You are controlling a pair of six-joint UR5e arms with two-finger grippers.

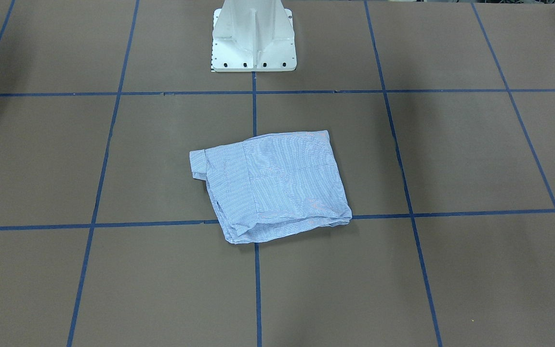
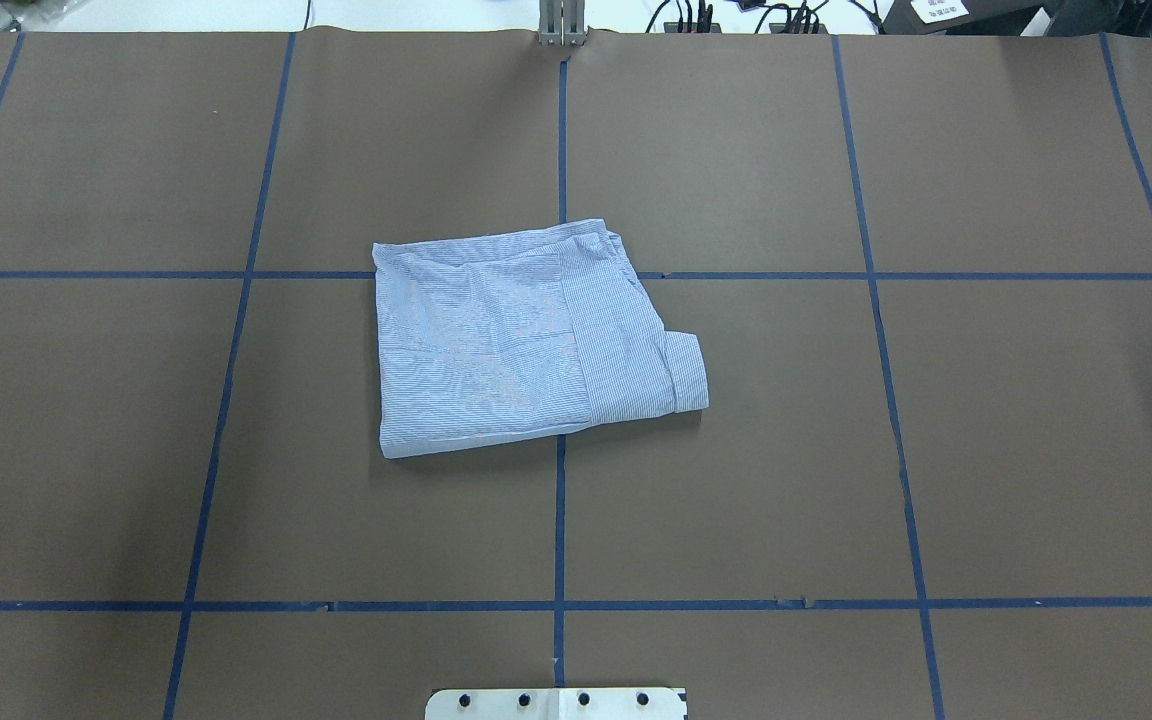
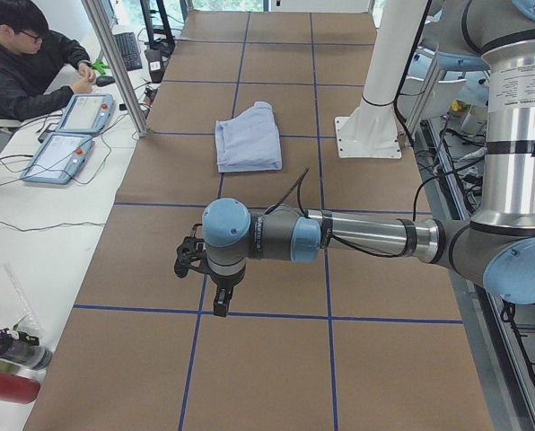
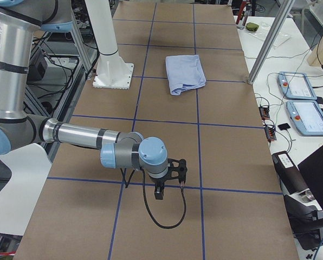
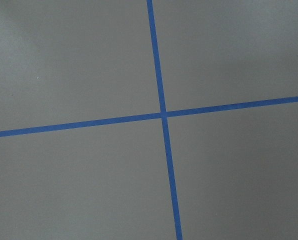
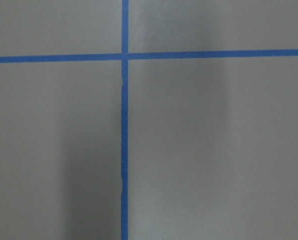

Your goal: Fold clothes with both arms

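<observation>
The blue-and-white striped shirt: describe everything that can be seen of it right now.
The light blue-and-white finely striped cloth shirt lies folded into a roughly square, flat, layered packet, a little wrinkled. A folded band runs along its side toward the robot's right, and a cuff-like end sticks out there. Layer edges show at the side away from the robot. No buttons or collar show. It rests on the brown paper-covered table, over a crossing of blue tape lines. Nothing else touches it.

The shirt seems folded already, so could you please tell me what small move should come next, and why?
Probably bring the right arm in toward the shirt to tuck the sleeve end jutting out on that side. Otherwise the shirt lies as a neat rectangle, and that arm sits far from it.
</observation>
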